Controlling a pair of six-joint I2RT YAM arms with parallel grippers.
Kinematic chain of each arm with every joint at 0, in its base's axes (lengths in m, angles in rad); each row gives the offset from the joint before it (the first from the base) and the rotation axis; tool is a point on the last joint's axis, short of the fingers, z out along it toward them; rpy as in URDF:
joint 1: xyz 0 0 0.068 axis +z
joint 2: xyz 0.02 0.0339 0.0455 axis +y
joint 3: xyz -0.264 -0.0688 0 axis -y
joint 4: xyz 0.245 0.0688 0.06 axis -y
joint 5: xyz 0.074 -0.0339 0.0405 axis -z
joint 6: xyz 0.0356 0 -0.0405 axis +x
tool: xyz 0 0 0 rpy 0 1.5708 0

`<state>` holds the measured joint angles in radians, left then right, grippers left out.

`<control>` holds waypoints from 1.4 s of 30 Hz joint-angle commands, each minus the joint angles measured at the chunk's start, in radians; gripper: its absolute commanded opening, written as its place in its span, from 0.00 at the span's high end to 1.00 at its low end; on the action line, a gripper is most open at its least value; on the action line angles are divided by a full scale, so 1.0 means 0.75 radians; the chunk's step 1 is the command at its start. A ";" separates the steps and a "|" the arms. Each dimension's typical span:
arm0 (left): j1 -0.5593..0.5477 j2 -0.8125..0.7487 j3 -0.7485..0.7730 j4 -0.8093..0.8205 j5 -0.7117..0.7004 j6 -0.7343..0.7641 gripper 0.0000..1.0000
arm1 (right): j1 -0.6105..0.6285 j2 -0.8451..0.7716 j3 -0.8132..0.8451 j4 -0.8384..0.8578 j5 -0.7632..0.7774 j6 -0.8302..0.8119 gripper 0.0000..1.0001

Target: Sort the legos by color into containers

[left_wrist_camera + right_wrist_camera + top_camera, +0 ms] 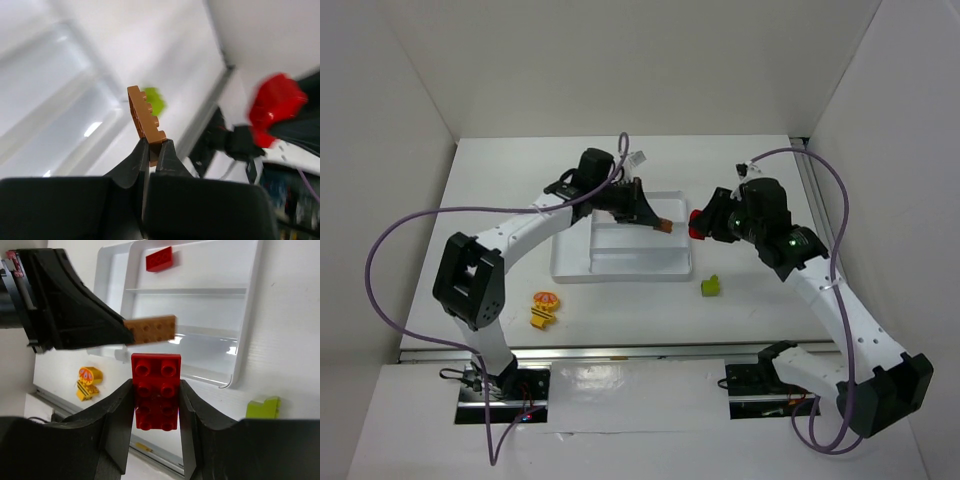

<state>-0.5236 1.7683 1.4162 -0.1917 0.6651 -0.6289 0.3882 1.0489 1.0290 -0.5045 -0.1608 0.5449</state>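
Observation:
My left gripper (650, 218) (153, 147) is shut on a brownish-orange lego plate (145, 117) (663, 226) and holds it above the right part of the white tray (620, 277). The plate (152, 329) sticks out past the left fingers (75, 315) in the right wrist view. My right gripper (712, 222) (156, 385) is shut on a red lego plate (156, 370) (697, 223) just right of the tray. Another red lego (160, 259) lies in one tray compartment. A lime green lego (710, 286) (263, 407) sits on the table right of the tray's near corner.
Yellow-orange legos (545, 308) (87, 382) lie on the table near the left arm, in front of the tray's left end. The two grippers are close together over the tray's right edge (250, 315). White walls enclose the table.

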 commanded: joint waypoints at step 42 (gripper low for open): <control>0.469 -0.270 -0.387 -0.190 -0.797 -0.070 0.35 | 0.090 0.834 0.492 0.094 0.488 -0.134 0.18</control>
<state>-0.1661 1.5677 1.0885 -0.3431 0.0864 -0.6582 0.4473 1.8702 1.4822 -0.4454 0.1356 0.4217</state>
